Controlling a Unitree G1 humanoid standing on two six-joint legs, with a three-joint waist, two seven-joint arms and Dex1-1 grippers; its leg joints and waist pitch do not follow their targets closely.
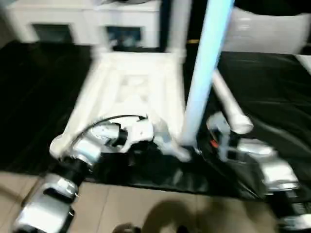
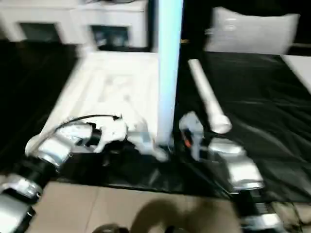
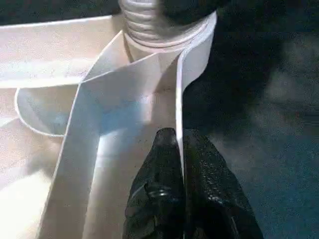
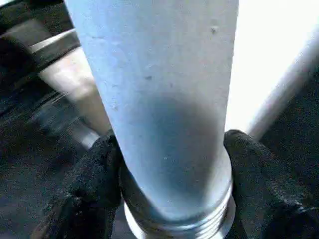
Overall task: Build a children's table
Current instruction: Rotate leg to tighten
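Right gripper point(image 4: 174, 169) clamped around upright leg point(image 1: 206, 73) near its threaded base. Left gripper point(image 3: 180, 172) pinching thin rim wall of upturned tabletop point(image 1: 129, 92) at near right corner socket. Leg apparently seated or being screwed in there; far leg point(image 1: 176, 24) already standing; spare leg point(image 1: 231, 104) lying right on black mat point(image 1: 272, 87). All-white plastic, ribbed underside up.

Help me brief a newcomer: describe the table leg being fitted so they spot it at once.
Find the upturned white tabletop on the black mat. At its near right corner a pale leg stands upright, held by the right gripper. The other leg beside it lies flat on the mat.
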